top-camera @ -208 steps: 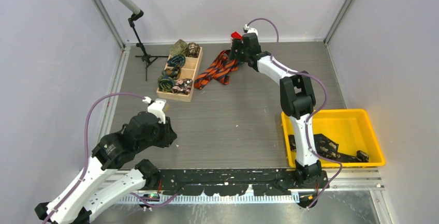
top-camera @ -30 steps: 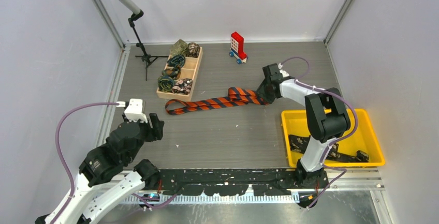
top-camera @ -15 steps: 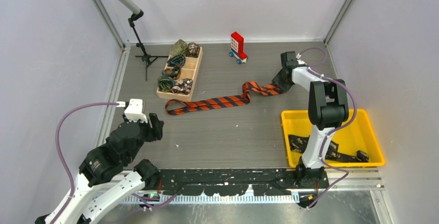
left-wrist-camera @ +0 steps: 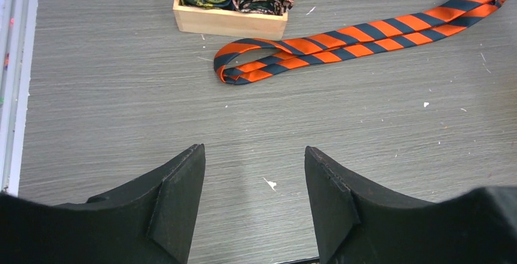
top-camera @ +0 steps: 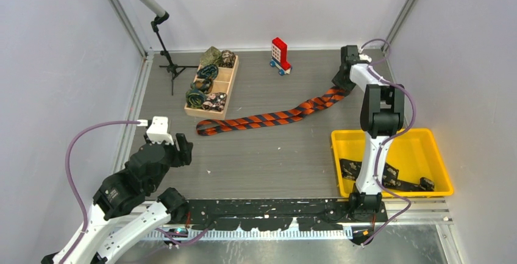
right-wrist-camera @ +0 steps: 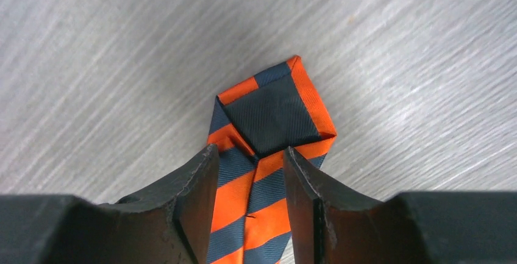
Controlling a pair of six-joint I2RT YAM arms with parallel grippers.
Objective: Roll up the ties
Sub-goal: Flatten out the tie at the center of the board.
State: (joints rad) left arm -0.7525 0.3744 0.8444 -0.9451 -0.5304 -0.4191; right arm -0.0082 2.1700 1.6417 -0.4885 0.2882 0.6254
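On the grey table (top-camera: pixel 274 160), the tie (top-camera: pixel 268 119) was pinched at its end by the right gripper (right-wrist-camera: pixel 249 152), seemingly for straightening before rolling; the left gripper (left-wrist-camera: pixel 253 150) was held open.

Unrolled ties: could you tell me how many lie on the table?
1: the orange-and-black tie stretches from beside the wooden box toward the far right corner. The yellow bin's contents are unclear.

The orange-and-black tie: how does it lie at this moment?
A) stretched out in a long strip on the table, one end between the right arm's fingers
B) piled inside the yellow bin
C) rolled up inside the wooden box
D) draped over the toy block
A: the orange-and-black tie runs as a strip from near the wooden box to the right arm's fingers, which grip it just behind its tip.
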